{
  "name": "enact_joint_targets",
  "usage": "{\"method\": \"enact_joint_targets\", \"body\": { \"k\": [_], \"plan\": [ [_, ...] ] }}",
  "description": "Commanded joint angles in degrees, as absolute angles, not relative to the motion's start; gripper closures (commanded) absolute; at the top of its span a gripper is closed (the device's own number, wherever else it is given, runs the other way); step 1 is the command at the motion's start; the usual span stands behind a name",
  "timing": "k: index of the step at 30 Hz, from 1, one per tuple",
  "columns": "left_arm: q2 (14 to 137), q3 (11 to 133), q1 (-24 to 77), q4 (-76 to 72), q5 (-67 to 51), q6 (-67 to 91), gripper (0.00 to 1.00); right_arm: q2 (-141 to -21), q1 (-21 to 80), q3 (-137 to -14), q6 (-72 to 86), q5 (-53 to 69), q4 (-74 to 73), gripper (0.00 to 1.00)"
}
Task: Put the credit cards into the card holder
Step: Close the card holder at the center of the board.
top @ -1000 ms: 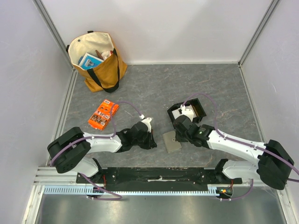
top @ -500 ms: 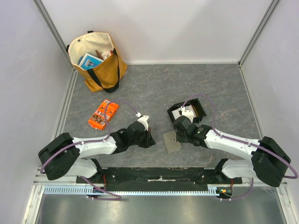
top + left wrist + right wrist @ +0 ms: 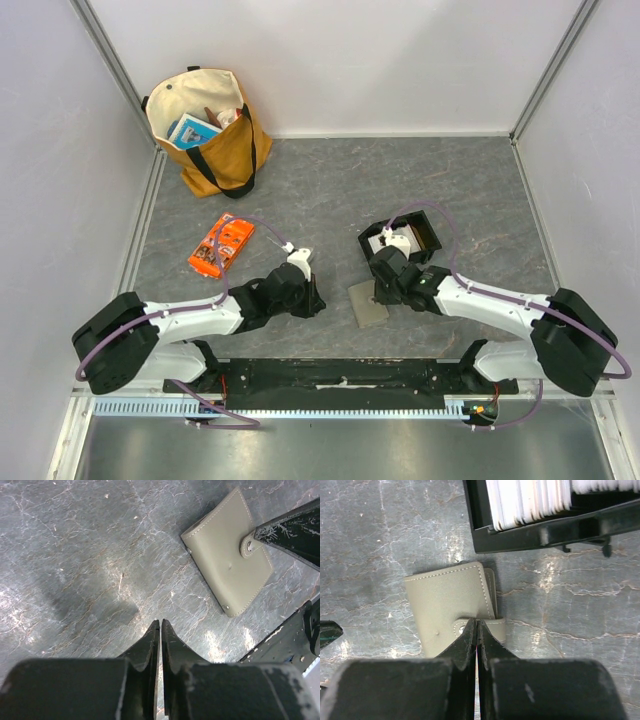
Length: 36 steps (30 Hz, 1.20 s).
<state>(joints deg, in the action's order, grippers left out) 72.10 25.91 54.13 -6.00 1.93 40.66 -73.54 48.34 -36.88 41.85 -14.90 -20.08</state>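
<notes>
The card holder (image 3: 366,302) lies closed and flat on the grey table between the two arms; it is olive-grey, with a strap and snap stud (image 3: 248,545). In the right wrist view the card holder (image 3: 447,602) lies right under my right gripper (image 3: 477,622), which is shut with its tips down on the strap beside the stud. My left gripper (image 3: 160,622) is shut and empty, hovering over bare table a little left of the card holder (image 3: 227,555). The credit cards (image 3: 530,500) stand as a white stack in a black tray (image 3: 540,532) just beyond the holder.
An orange printed packet (image 3: 220,245) lies on the table to the left. A tan tote bag (image 3: 205,130) stands in the back left corner. The black tray (image 3: 430,232) sits behind my right gripper (image 3: 380,297). White walls enclose the table.
My right gripper has closed and settled onto the holder's strap. The left arm has risen a little, its gripper shifting slightly back to the left.
</notes>
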Motion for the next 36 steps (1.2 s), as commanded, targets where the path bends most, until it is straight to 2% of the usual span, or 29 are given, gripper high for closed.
{"method": "enact_joint_targets", "body": {
  "k": [1,6,8,27,36],
  "plan": [
    [71.0,25.8,54.4,-6.5,4.2,41.7,0.86,-74.0,48.1,-37.2,41.2,-12.3,-17.0,1.00],
    [70.5,25.6,54.4,-6.3,4.7,41.7,0.70,-73.8,48.1,-36.7,41.5,-11.2,-16.8,1.00],
    [70.6,25.6,54.4,-6.3,4.9,41.8,0.68,-73.3,48.0,-36.3,41.6,-10.8,-16.7,1.00],
    [69.8,25.2,54.4,-6.0,5.2,41.9,0.68,-76.8,48.2,-34.3,42.9,-10.2,-17.8,1.00],
    [69.7,25.0,54.4,-5.9,5.3,41.9,0.69,-74.2,48.2,-31.2,43.3,-9.2,-18.4,1.00]
  ]
}}
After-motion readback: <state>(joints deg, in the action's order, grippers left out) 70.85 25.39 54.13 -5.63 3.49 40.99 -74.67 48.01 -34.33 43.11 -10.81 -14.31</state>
